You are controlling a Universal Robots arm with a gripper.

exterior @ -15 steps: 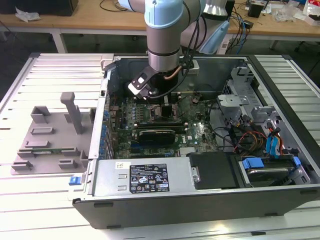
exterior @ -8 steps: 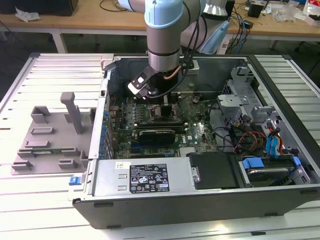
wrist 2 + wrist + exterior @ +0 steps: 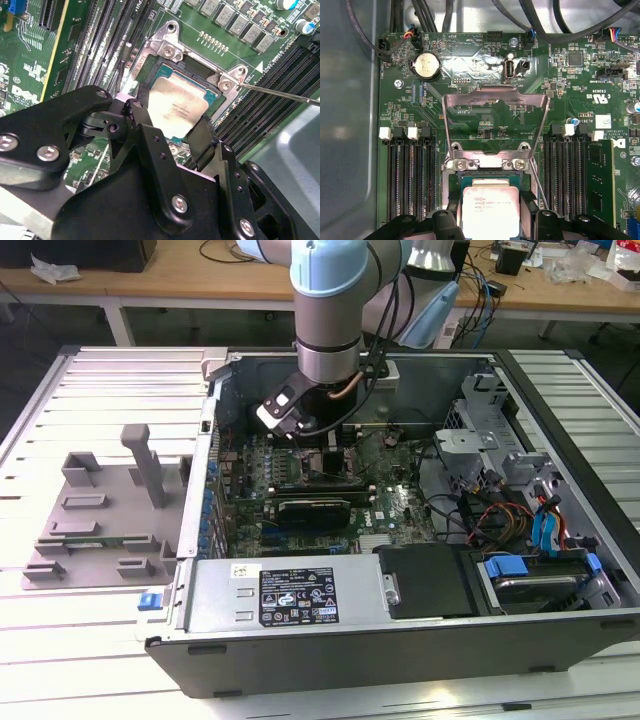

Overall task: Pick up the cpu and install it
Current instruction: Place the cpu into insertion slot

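Here, at the exterior view's left, a grey slotted tray lies on the slatted metal table. In the middle of that view an open computer case lies on its side with the green motherboard exposed. The pale blue and grey arm comes down from the upper middle of the frame into the case. At the exterior view's right are drive bays with blue tabs and bundled cables.

In the second wrist view, 2 black fingers press against opposite edges of the cpu, pinching the small silvery square between them. The cpu sits directly over the socket, a dark square recess in a bright metal frame. It overlaps the recess but looks shifted slightly toward the gripper. Whether its underside already touches the socket cannot be told. A thin metal lever sticks out beside the frame.

In the first wrist view the cpu shows again between the fingers. The socket's load plate stands swung open beyond it, and banks of memory slots flank the socket on both sides.

The pickup looks done, and the step in hand appears to be the install, with the chip being set into the open socket. Seating it calls for keeping the chip level and square to the recess, with no sideways push or downward force. A tilted or offset chip could bend the contacts beneath it.
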